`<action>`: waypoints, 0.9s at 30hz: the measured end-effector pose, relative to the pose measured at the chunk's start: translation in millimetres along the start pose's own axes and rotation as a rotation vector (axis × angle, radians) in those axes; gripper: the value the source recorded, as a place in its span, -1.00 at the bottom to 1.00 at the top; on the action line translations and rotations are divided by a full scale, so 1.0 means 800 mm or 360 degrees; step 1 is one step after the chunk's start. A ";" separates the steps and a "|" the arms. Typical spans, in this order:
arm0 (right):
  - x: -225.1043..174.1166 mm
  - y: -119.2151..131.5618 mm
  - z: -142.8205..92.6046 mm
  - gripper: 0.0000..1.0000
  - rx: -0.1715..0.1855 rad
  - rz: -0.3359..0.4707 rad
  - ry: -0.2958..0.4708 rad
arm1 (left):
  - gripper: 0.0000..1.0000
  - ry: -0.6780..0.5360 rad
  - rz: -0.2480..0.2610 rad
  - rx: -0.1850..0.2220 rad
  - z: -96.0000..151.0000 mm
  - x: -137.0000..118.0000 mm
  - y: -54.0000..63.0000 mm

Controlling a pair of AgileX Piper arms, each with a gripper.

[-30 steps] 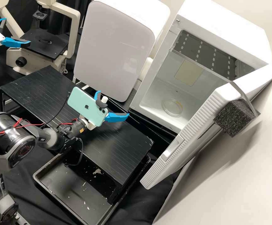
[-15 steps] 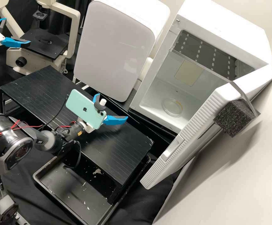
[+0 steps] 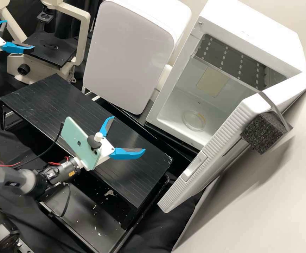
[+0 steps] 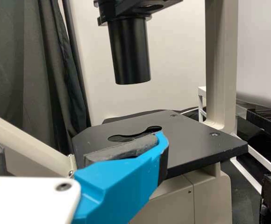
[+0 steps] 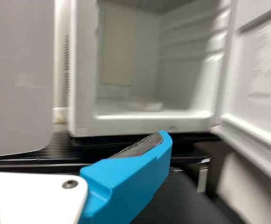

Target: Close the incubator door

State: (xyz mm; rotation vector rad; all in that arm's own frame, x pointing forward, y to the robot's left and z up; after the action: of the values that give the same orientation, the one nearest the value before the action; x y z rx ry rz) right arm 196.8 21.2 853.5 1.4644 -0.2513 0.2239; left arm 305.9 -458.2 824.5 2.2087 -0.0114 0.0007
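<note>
The right gripper (image 3: 128, 134) is over the black slatted platform in the high view, open and holding nothing, apart from the incubator door. In the right wrist view the right gripper (image 5: 74, 130) faces the incubator (image 5: 142, 123). In the high view the white incubator (image 3: 253, 26) stands with its door (image 3: 220, 140) swung wide open; the door (image 5: 261, 74) also shows in the right wrist view. A clear round dish (image 3: 194, 121) lies inside. Beside the microscope is the left gripper (image 3: 19, 34), open and empty; in the left wrist view the left gripper (image 4: 77, 130) is before the stage.
A second white box (image 3: 128, 52) with a flat grey front stands left of the incubator. Black foam (image 3: 263, 133) is strapped at the door. The platform (image 3: 139, 175) overhangs a black tray (image 3: 79, 211). The microscope stage (image 3: 49, 47) is at the far left.
My right gripper has moved back, away from the incubator, and its wrist has turned; its fingers stay open. The left gripper and the incubator door have kept still.
</note>
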 end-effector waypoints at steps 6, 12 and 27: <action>-0.027 0.016 0.016 1.00 -0.0105 0.0184 -0.0208 | 1.00 0.0000 0.0000 0.0000 0.000 0.000 0.000; -0.045 0.027 0.032 1.00 -0.0196 0.0287 -0.0386 | 1.00 0.0000 0.0000 0.0000 0.000 0.000 0.000; -0.031 0.048 0.066 1.00 -0.0288 0.0435 -0.0682 | 1.00 0.0000 0.0000 0.0000 0.000 0.000 0.000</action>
State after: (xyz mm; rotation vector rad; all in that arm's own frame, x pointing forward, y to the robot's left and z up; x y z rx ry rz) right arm 160.3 -27.4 887.1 1.2837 -0.8020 0.1005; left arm 305.9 -458.2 824.5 2.2087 -0.0114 0.0007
